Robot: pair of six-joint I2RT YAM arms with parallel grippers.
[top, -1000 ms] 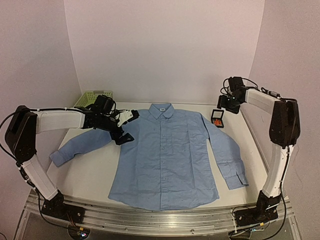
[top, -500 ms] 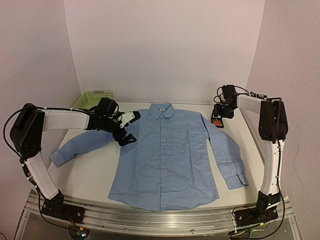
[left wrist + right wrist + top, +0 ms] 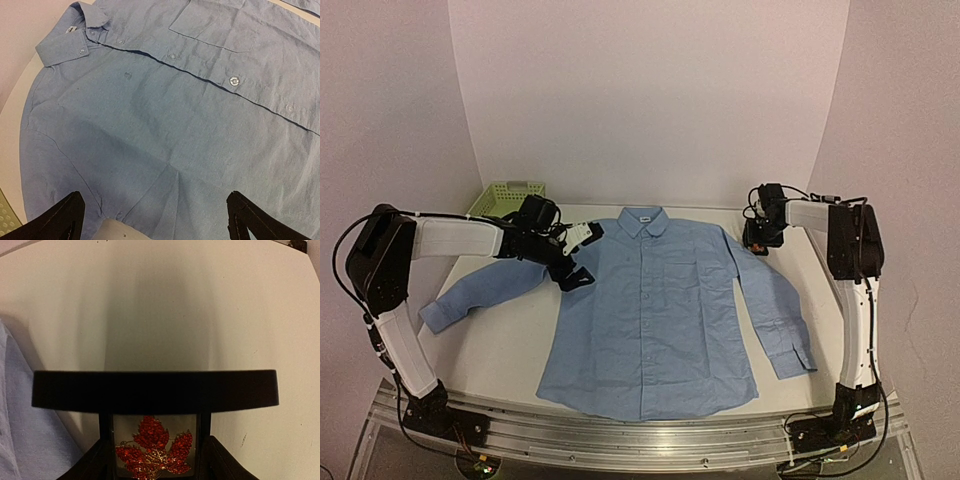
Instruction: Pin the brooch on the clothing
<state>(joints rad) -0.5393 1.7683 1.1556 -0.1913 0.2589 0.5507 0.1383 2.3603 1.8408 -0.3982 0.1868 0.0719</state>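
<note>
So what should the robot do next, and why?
Probably close the right gripper gently on the brooch. The fingers already sit one on each side of the brooch and are not pinching it yet, so it must be grabbed before it can go to the shirt.

Lab booth, plain white walls [image 3: 650,90]

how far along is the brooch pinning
Done: the shirt lies flat, buttoned front up. In hand: the right gripper is down at the box, straddling it, with the brooch inside; whether it grips yet is unclear. The left gripper hovers open over the shirt's shoulder. Left: take out the brooch, carry it over and pin it on.
</note>
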